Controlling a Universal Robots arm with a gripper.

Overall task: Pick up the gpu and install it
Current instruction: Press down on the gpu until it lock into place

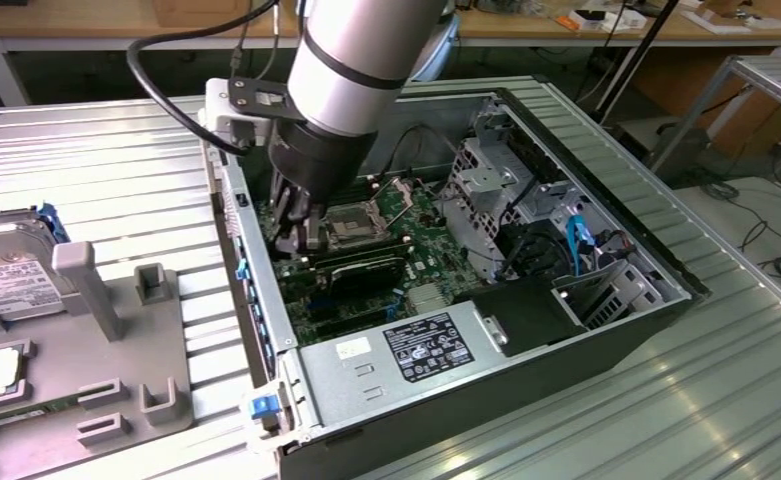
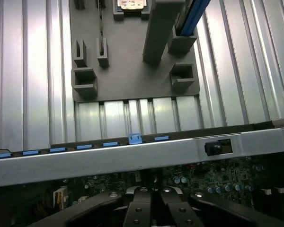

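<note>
Now, gpu [image 1: 363, 272] seated in pc case [image 1: 604, 215]

gpu [image 1: 363, 268] | look: thin flat black card, long and narrow | pose: standing on edge across the green motherboard [image 1: 410, 225], apparently seated in a slot | place: inside the open computer case [image 1: 604, 230], just below the CPU socket [image 1: 353, 222]
</note>
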